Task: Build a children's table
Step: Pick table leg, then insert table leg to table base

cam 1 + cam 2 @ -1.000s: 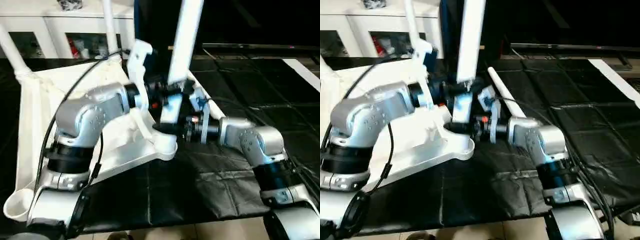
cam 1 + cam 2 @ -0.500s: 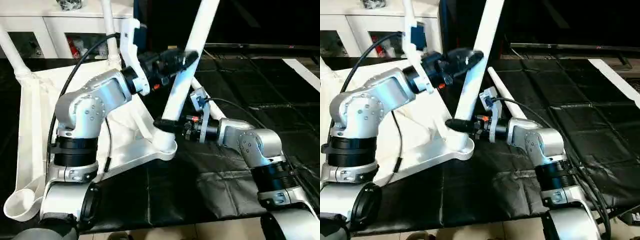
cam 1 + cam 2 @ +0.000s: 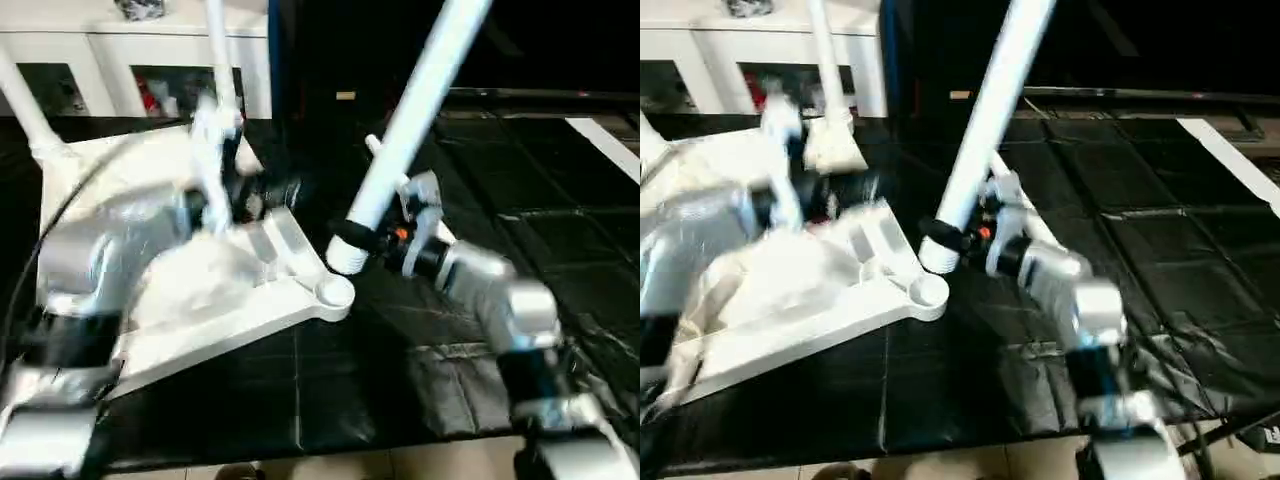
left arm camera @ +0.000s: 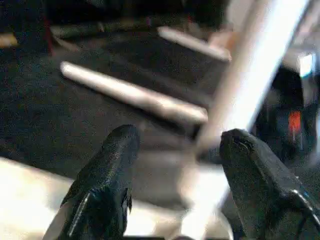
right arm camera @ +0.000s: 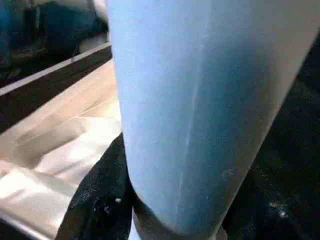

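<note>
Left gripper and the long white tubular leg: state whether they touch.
Apart. The left wrist view shows the left gripper open, with the leg beyond its fingertips.

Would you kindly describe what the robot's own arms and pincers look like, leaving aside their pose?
Both arms are rounded silver-grey shells joined by black bands, as on the right arm and the left arm. A thin black cable loops along the left arm. The right wrist carries a white bracket with a small orange-red light. The left pincer has two thick, glossy black fingers with rounded, tapering tips.
</note>
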Motion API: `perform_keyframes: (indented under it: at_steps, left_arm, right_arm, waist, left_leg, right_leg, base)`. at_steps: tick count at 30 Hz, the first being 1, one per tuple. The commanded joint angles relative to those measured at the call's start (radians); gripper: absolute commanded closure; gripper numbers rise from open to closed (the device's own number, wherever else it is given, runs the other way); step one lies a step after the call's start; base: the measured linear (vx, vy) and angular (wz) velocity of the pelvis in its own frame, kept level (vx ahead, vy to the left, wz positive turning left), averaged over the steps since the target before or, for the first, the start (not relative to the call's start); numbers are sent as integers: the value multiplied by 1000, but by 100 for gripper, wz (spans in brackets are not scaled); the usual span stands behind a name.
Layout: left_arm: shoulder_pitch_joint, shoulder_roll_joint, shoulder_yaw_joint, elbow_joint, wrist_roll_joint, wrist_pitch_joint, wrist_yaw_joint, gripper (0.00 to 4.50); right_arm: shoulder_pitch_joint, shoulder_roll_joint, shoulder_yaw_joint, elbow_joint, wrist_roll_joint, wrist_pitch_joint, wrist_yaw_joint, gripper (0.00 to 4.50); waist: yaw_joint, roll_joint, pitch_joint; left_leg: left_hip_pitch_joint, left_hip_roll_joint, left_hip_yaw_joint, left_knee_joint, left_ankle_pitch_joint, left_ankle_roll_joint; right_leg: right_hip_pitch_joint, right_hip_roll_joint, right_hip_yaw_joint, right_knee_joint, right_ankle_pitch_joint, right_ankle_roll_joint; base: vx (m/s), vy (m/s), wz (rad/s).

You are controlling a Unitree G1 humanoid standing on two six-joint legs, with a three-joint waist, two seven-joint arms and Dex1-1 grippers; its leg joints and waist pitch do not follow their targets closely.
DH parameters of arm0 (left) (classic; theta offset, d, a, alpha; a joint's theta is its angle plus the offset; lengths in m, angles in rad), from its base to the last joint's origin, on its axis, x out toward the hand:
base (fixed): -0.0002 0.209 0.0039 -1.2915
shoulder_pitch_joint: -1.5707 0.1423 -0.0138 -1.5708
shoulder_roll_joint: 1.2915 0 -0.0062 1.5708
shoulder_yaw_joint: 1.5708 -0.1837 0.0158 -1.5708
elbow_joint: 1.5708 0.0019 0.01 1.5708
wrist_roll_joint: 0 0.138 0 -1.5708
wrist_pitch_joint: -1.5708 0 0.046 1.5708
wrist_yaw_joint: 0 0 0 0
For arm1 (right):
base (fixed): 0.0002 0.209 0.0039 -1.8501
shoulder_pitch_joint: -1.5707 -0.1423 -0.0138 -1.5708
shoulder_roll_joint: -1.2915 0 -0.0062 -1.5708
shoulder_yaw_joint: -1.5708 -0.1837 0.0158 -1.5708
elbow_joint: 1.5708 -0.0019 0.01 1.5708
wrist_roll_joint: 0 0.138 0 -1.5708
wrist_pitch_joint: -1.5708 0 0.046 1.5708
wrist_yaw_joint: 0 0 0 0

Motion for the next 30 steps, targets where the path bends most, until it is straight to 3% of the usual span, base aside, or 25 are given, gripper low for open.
perform_keyframes:
  at_steps: [1, 9, 18, 30]
  left_arm:
    - [29, 26, -48, -45, 19, 1, -41, 156]
    - [141, 156, -228, -107, 131, -15, -128, 156]
    - [169, 183, -269, -131, 156, 33, -123, 232]
    - [158, 191, -362, -84, 274, 33, -90, 330]
  right_arm:
    - [16, -11, -3, -23, -27, -39, -6, 259]
    - [83, -10, 15, -46, -40, -69, -5, 259]
    - [112, -6, 17, -74, -46, -78, -9, 259]
    - [110, -1, 29, -69, -65, -92, -10, 259]
  waist:
    - [-5, 12, -79]
    - [-11, 11, -73]
    - [-18, 11, -72]
    - [-23, 12, -73]
  left_leg:
    - [14, 19, -4, -69, -185, -49]
    - [20, 19, -6, -73, -242, -46]
    - [19, 17, -7, -73, -243, -43]
    - [18, 17, -7, -72, -234, -39]
  right_leg:
    - [55, -71, 50, -74, -240, -136]
    - [48, -71, 52, -85, -352, -108]
    - [48, -69, 51, -86, -367, -107]
    - [49, -69, 51, -85, -347, -116]
  base:
    - [0, 0, 0]
    - [0, 0, 0]
    - [0, 0, 0]
    - [0, 0, 0]
